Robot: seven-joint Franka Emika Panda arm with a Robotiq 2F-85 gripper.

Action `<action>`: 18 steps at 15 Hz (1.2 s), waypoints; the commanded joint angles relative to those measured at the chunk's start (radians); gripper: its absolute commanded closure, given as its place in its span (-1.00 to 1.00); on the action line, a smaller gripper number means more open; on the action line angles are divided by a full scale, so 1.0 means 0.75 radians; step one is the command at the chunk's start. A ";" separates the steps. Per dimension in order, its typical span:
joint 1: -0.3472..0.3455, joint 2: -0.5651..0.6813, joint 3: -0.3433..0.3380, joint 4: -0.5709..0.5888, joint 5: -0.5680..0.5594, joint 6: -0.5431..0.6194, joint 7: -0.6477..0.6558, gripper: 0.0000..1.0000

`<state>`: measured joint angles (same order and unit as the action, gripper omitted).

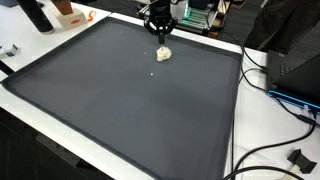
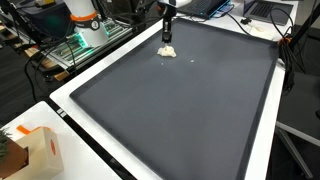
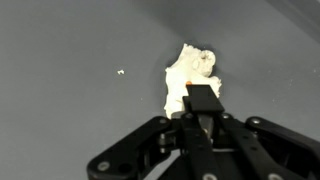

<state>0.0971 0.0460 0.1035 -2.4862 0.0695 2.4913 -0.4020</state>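
Wrist view: claw (image 3: 203, 92) fingers drawn together, tips right at the near edge of the white lump (image 3: 193, 72). Looks closed, but can't tell if any of it is actually pinched btw the pads. Lump sits on the dark mat (image 3: 70, 40), toward its far end and directly under the claw in both exterior views. IMO for a clean grip: come straight down, centre over the bulk not the rim, close slow w/ low force. Stuff looks soft, so an edge pinch prob just tears a bit off. Keep tips just clear of the mat so they don't scrape or drag it. Lump is irregular, knobbly, off-white, matte. Could be dough, putty or wadded tissue, can't say which. Small white crumb (image 3: 121, 72) lies apart from it on the mat, so my guess is it sheds. Mat is big, flat, dark grey, smooth w/ faint sheen, rounded corners, no wrinkles seen. Under it a white table (image 1: 45, 42), hard and smooth. Further out: black cables (image 1: 262, 72) off one side, orange-and-white box (image 2: 40, 150) at a table corner, lab clutter behind the arm.
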 commanded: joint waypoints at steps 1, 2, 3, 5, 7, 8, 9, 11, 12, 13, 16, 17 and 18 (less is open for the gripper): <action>-0.012 0.025 0.000 -0.016 0.025 0.023 -0.010 0.94; -0.012 0.019 0.001 -0.016 0.025 0.019 -0.010 0.94; -0.011 0.007 0.001 -0.018 0.023 0.012 -0.005 0.94; -0.009 -0.018 0.003 -0.022 0.024 -0.001 -0.005 0.94; -0.008 -0.042 0.004 -0.026 0.022 -0.019 -0.001 0.94; -0.007 -0.058 0.004 -0.027 0.012 -0.033 0.007 0.94; -0.006 -0.070 0.003 -0.028 0.008 -0.042 0.010 0.94; -0.004 -0.104 0.001 -0.030 0.001 -0.070 0.017 0.94; -0.003 -0.123 -0.001 -0.030 -0.004 -0.086 0.021 0.94; -0.001 -0.144 -0.002 -0.029 -0.010 -0.105 0.028 0.94; 0.004 -0.215 -0.007 -0.025 -0.019 -0.168 0.046 0.94; 0.006 -0.238 -0.008 -0.022 -0.023 -0.187 0.051 0.94; 0.007 -0.262 -0.009 -0.019 -0.028 -0.212 0.060 0.94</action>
<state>0.0968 -0.0768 0.1034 -2.4859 0.0664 2.3921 -0.3884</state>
